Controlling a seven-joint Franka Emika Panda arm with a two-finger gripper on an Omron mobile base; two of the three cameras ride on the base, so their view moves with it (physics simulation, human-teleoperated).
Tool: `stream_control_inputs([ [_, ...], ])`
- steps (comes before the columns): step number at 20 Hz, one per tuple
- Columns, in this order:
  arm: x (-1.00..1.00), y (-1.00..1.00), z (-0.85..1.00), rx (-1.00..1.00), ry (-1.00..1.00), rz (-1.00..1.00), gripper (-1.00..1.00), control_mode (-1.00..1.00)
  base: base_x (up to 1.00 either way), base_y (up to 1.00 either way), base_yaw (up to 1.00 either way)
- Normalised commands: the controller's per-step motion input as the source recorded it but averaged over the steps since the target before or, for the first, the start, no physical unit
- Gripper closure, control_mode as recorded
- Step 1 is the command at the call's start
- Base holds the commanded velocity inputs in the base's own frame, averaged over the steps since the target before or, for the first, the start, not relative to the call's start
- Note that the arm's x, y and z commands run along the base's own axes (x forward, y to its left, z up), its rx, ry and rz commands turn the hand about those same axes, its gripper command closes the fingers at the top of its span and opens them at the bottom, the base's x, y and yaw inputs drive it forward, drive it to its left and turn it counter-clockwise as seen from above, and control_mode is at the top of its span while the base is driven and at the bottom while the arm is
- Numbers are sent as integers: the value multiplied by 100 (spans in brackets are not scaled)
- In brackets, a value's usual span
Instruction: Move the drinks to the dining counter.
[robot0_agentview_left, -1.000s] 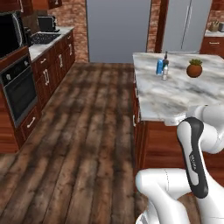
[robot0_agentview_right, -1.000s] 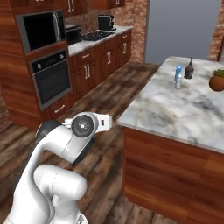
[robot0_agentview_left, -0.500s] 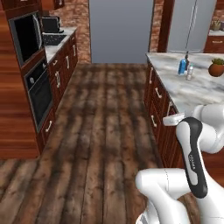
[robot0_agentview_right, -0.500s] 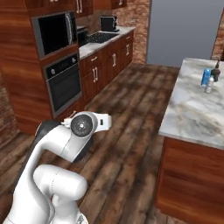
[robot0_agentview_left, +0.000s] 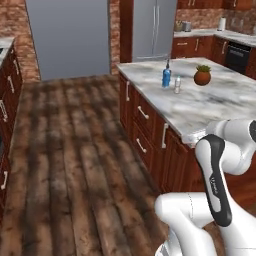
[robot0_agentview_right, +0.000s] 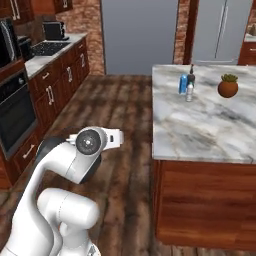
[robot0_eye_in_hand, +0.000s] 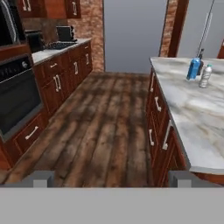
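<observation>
In your left base view, the blue carton (robot0_agentview_left: 166, 78), a dark bottle (robot0_agentview_left: 167, 64) just behind it and the clear bottle (robot0_agentview_left: 177, 84) cluster on the marble island (robot0_agentview_left: 215, 107), the potted plant (robot0_agentview_left: 202, 75) near them to the right. Your right base view shows the same cluster, carton (robot0_agentview_right: 183, 83) and clear bottle (robot0_agentview_right: 190, 91) side by side, the pot (robot0_agentview_right: 228, 86) holding green leaves. In your hand view the gripper (robot0_eye_in_hand: 113, 179) has its tips spread wide with nothing between them, well apart from the carton (robot0_eye_in_hand: 193, 68).

Glossy veined marble island top (robot0_agentview_left: 210, 102), clear plastic water bottle (robot0_eye_in_hand: 204, 76), dark wood floor (robot0_agentview_left: 70, 150).
</observation>
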Motion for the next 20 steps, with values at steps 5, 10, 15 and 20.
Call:
stream_control_inputs([
  [5, 0, 0, 0, 0, 0, 0, -100, 100, 76, 44, -53],
  [10, 0, 0, 0, 0, 0, 0, -100, 100, 59, 63, -50],
  [15, 0, 0, 0, 0, 0, 0, -100, 100, 45, 74, -46],
  [20, 0, 0, 0, 0, 0, 0, -100, 100, 36, 74, -47],
])
